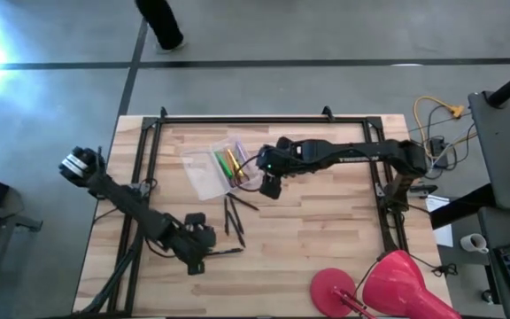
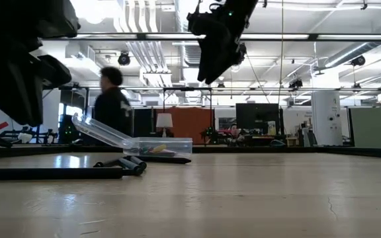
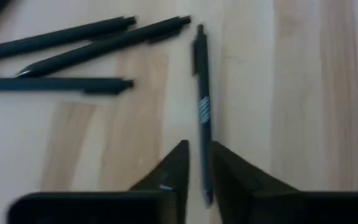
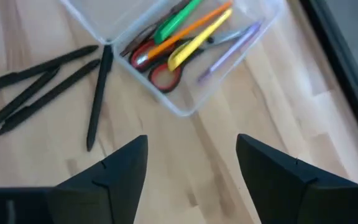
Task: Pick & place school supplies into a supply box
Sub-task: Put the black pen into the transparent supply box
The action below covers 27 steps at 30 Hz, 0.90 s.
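Note:
The supply box point(image 1: 204, 177) lies open at the far middle of the table. One half point(image 4: 185, 102) holds red-handled scissors point(image 4: 154, 68) and green, orange, yellow and purple pens point(image 4: 194, 34). Four black pens point(image 1: 234, 217) lie loose just on the near side of it. A fifth black pen point(image 3: 202, 93) lies apart, nearer the front. My left gripper point(image 3: 199, 149) is low over that pen's end, open by a narrow gap, with one finger on either side. My right gripper point(image 4: 191, 146) hangs open and empty above the table beside the box.
A black metal frame point(image 1: 255, 120) borders the work area. A red dome lamp point(image 1: 388, 283) stands at the near right corner. Yellow-tipped cables point(image 1: 454, 111) lie off the table's far right. A person point(image 2: 111, 106) is beyond the far edge.

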Available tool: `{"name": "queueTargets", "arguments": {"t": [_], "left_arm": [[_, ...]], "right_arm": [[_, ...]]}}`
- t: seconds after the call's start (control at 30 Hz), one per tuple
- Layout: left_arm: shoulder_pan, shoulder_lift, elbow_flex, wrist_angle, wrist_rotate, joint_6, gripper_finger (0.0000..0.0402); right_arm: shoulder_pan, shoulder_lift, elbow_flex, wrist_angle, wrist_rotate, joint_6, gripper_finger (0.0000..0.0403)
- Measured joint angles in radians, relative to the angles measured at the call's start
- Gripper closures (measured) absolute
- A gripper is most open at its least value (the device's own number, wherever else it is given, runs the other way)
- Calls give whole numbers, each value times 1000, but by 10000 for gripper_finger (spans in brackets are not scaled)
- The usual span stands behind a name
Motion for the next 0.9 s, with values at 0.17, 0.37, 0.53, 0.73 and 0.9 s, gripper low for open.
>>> {"name": "queueTargets", "arguments": {"t": [0.17, 0.37, 0.53, 0.73, 0.9], "left_arm": [[-6, 104, 76, 0, -2, -14, 260], [-4, 191, 113, 0, -5, 8, 200], [2, 269, 111, 2, 5, 1, 216], [20, 304, 112, 7, 58, 3, 314], [85, 292, 112, 1, 230, 8, 385]], "right_arm": [[19, 0, -23, -49, -10, 3, 165], [25, -5, -73, -50, -9, 4, 163], [27, -9, -106, -48, -10, 10, 167], [27, -12, -139, -61, -10, 11, 169], [31, -75, -175, -81, -5, 78, 174]]}}
